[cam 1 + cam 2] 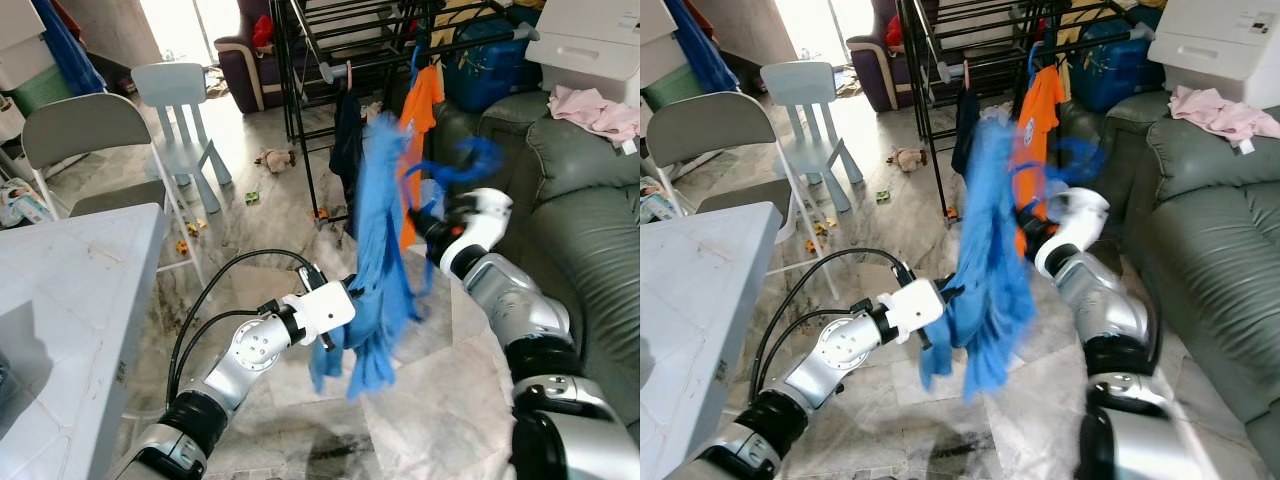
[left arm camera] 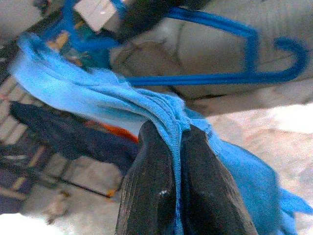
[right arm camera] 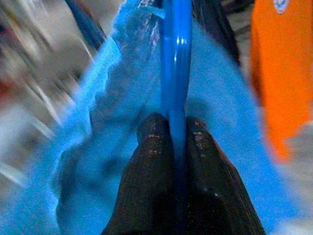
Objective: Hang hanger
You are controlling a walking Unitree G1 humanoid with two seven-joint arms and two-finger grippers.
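Grey sofa (image 1: 590, 230) at right; pale table (image 1: 70, 300) at left; light-blue child chair (image 1: 185, 110) behind.

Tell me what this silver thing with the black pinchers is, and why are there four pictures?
It is a walking robot with two silver arms. Two pictures come from cameras on its head, looking down at its arms. The other two come from cameras on its wrists, looking along its black fingers. The left gripper pinches a blue garment. The right gripper is shut on a blue hanger that carries the cloth. Ahead stands a black drying rack with an orange shirt hanging on it, where the hanger should go. A green sofa is on the robot's right.
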